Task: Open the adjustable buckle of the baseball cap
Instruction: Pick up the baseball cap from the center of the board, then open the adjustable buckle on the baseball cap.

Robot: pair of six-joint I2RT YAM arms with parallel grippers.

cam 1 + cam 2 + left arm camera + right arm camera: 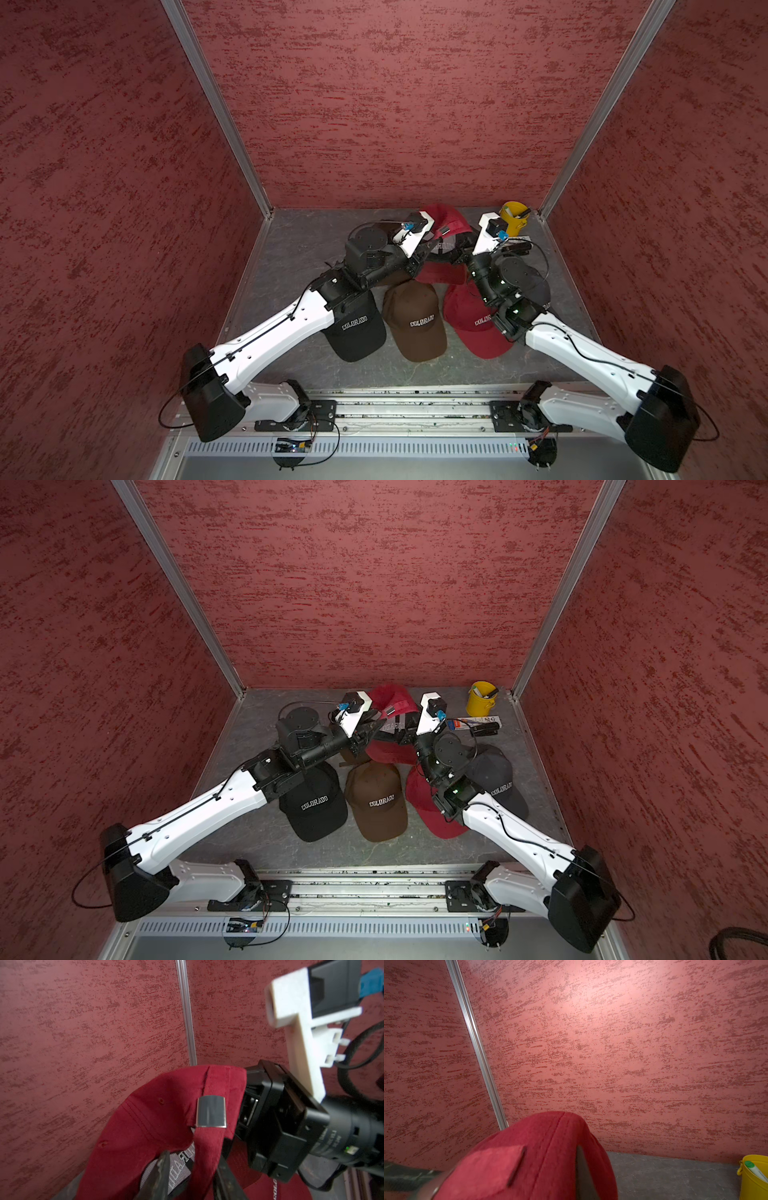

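Locating the cap: the red cap (451,216) (390,694) is at the back of the table, raised between the two wrists in both top views.
Buckle: the metal buckle (211,1112) lies flat against the strap (205,1147) at the cap's rear opening, and only the left wrist view shows it clearly.
Strap: it runs from the buckle down between the left gripper's fingers, with white lettering on the cap's inside showing beside it.
Left gripper (193,1165): its fingers (164,1174) are parted, one on each side of the strap. A gap shows between one finger and the cloth, so the strap is straddled, not pinched.
Right gripper (247,1111): it is clenched on the red cap's rear edge, just beside the buckle. In the right wrist view the red cloth (539,1157) drapes over it, and only a dark sliver of one finger (581,1167) shows.
Other caps: a black cap (357,328), a brown cap (415,324) and a second red cap (473,332) lie in a row nearer the arm bases. The black and brown ones read COLORADO. A grey cap (503,779) lies partly under the right arm.
Bucket: a yellow bucket (513,218) (753,1180) stands in the back right corner, well apart from the raised cap. A marker (752,1167) with a green end is inside it.
Table: the top (299,249) is grey and mottled.
Walls: red textured panels (395,104) stand on three sides.
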